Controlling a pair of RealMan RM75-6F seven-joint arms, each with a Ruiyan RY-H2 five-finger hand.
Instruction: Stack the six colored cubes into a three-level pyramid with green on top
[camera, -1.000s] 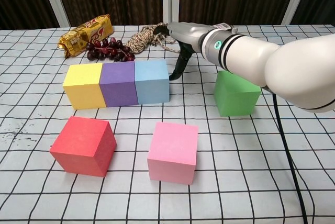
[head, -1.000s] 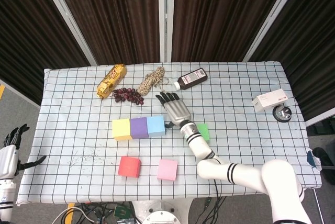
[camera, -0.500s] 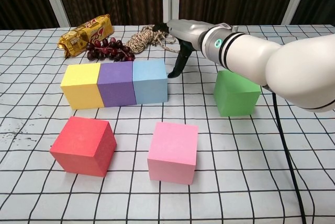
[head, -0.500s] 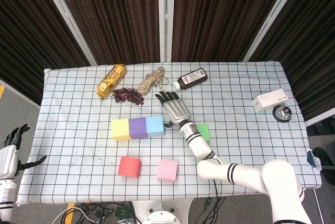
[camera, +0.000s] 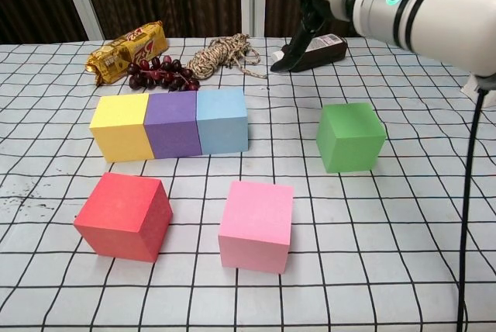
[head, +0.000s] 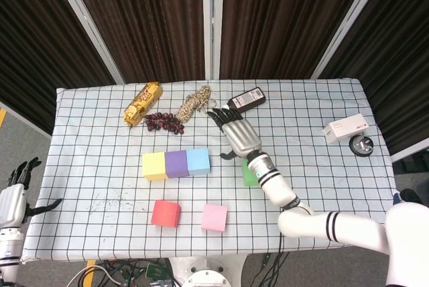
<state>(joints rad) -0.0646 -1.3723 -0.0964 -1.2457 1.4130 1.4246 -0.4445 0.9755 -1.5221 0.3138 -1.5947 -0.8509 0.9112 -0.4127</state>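
The table [head: 94,143], draped in a white cloth with a black grid, carries everything here. The right arm [head: 335,225] reaches in from the near right edge, and the right hand [head: 240,134] hangs raised above the cloth with its fingers spread and nothing in them, thumb hanging down, right of the row of cubes and clear of all of them. The left hand [head: 15,196] shows only at the far left edge of the head view, off the table, fingers apart and holding nothing. Three cubes sit side by side touching in a row: the yellow cube [camera: 122,126], the purple cube [camera: 173,122] and the blue cube [camera: 222,119]. In front of that row, apart from each other, lie the red cube [camera: 125,214] and the pink cube [camera: 256,223]. The green cube [camera: 351,136] stands alone on the cloth to the right, partly hidden by the forearm in the head view. Along the far side lie a snack packet [camera: 128,51], a coil of rope [camera: 222,55], a bunch of dark grapes [camera: 159,72] and a dark bottle [head: 247,99] on its side; a small white box [head: 345,128] sits near the right edge.
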